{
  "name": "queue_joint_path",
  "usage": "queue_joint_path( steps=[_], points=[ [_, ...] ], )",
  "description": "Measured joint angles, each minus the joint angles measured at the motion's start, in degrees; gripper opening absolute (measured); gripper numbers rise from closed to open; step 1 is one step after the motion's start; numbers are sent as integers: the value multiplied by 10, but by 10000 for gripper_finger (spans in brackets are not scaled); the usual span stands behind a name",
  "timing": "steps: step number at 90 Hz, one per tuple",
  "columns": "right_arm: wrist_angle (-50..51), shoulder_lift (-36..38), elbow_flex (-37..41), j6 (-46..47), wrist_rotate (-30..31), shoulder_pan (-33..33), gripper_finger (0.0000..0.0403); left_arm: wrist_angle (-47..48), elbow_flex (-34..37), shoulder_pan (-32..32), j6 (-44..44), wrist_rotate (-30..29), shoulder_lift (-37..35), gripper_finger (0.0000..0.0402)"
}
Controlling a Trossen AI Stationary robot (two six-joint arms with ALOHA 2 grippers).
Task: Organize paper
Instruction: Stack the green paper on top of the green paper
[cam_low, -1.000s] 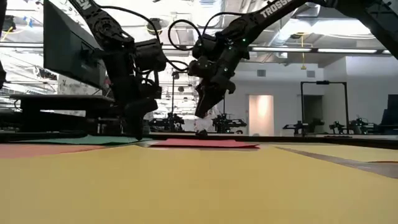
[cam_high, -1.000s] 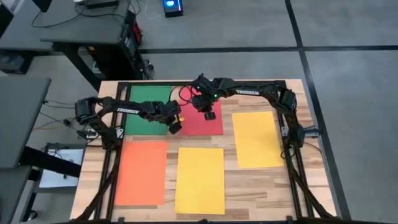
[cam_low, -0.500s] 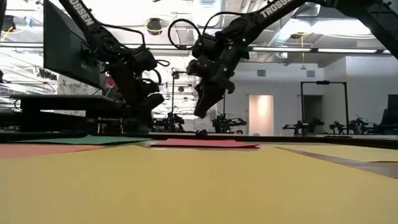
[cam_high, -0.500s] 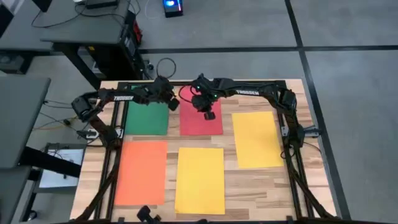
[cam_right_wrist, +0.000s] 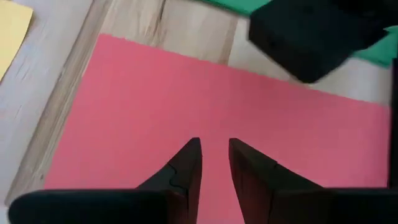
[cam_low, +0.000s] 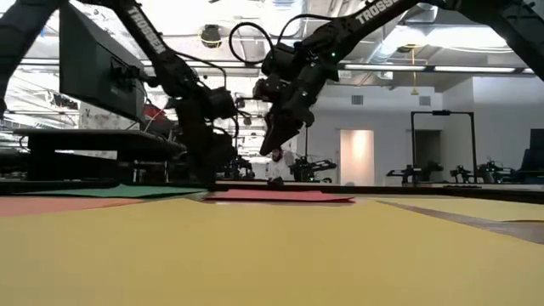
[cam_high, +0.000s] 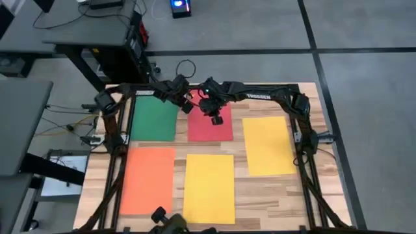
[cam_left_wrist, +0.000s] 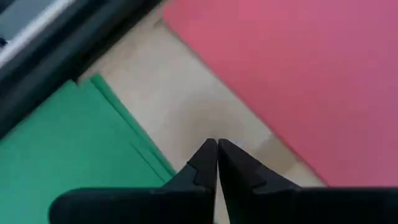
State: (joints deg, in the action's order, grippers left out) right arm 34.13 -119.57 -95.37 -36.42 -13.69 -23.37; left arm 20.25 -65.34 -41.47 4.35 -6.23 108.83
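Left arm stretches along the desk's (cam_high: 260, 195) far edge, its end effector (cam_high: 184, 104) pinched closed over the strip between green sheets (cam_high: 155, 117) and pink-red sheet (cam_high: 209, 127). Right end effector (cam_high: 216, 119), slightly parted and empty, hangs above the pink-red. "TROSSEN" reads on the right arm. Sheets lie flat: at least two green, one pink-red, one orange (cam_high: 147, 179), two yellow (cam_high: 209, 187).

- The desk (cam_high: 273, 188) is evenly lit from above; shadows are faint.
- Bright ceiling lamps (cam_low: 476, 68) are seen in the low view.
- Near paper (cam_low: 255, 255) and wrist-view fingers (cam_left_wrist: 202, 163) are blurred.
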Motion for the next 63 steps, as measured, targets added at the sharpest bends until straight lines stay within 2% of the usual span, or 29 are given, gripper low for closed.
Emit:
queue_joint_path(
  steps=[15,30,41,63],
  points=[
    [12,0,0,0,0,-2,71,26,-24,0,19,-32,15,0],
    [14,0,0,0,0,-3,71,75,-36,-12,43,-90,17,0],
    [13,0,0,0,0,-4,71,89,-37,-18,52,-101,17,0],
    [11,0,0,0,0,-4,71,70,-37,-18,40,-85,17,0]
  ],
)
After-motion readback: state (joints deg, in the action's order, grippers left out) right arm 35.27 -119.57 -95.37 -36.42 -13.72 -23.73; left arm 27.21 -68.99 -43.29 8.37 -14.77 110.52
